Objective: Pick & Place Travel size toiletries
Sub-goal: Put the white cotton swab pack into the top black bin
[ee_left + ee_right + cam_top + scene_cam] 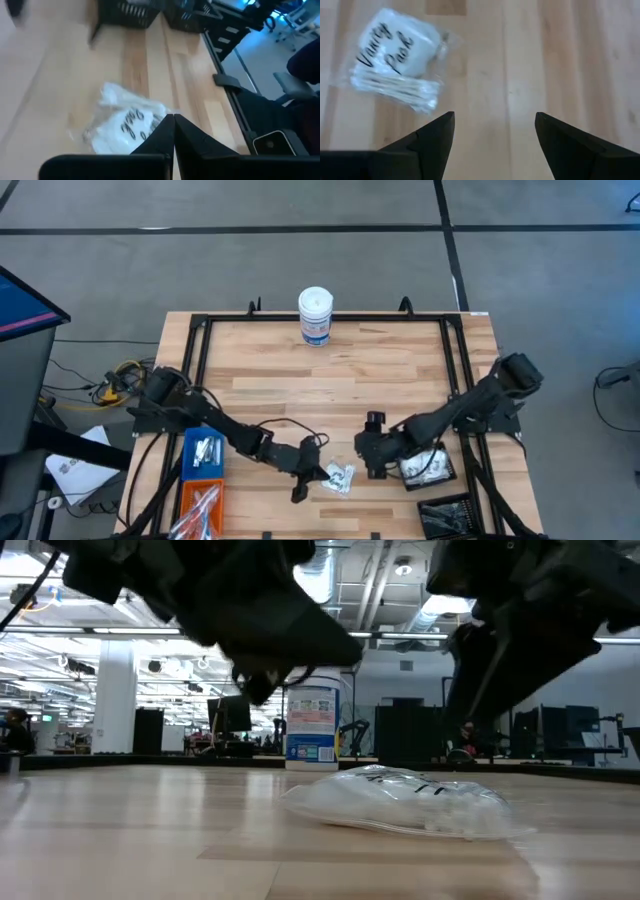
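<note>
A butcher-block table (380,370) fills the middle of a grey-floored workshop, with a white canister (315,315) standing at its far edge. The landmark here is the clear packet (340,477) lying flat on the bare wood near the front edge, a crinkly bag of cotton swabs and pads with script lettering on it. The left gripper (312,476) sits just beside the packet on its left, fingers pressed together with nothing between them. The right gripper (372,461) hovers just beside the packet on its right, fingers spread wide and empty; in its wrist view the packet lies ahead and off to one side of the gap.

Left of the packet, a blue bin (205,453) and an orange bin (200,505) already hold items. Right of it, a black bin (428,467) holds similar white packets, and another black bin (447,516) holds dark pieces. Sorting looks mostly done; this packet seems the only packet left on the wood, and it is not yet grasped.
</note>
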Robot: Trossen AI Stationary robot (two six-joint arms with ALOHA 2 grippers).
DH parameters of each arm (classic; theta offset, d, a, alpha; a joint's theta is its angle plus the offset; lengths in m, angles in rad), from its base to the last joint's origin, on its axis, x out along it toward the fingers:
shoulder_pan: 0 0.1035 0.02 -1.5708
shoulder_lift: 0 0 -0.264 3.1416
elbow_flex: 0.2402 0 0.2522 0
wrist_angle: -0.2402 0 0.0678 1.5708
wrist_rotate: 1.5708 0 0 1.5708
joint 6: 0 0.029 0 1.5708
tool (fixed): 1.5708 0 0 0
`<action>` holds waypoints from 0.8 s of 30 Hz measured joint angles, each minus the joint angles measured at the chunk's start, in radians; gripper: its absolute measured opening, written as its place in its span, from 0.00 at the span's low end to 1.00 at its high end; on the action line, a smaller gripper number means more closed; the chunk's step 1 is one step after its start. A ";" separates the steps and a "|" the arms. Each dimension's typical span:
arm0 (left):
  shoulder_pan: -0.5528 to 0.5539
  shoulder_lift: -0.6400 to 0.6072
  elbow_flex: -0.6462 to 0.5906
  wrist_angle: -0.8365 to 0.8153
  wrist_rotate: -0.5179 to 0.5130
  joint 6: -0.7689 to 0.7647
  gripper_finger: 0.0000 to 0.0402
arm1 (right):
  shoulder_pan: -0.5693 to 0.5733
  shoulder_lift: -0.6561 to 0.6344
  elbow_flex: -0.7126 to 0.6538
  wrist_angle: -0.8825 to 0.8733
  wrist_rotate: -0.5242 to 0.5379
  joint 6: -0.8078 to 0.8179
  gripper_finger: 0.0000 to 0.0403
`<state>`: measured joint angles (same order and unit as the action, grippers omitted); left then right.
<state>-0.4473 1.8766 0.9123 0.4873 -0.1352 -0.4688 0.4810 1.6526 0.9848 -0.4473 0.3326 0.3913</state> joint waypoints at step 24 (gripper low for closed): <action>0.023 -0.035 0.001 -0.163 0.373 -0.068 0.00 | -0.004 0.070 0.001 0.151 -0.150 -0.084 0.62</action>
<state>-0.4248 1.8414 0.9130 0.3246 0.2373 -0.5363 0.4774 1.7229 0.9859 -0.2960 0.1829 0.3076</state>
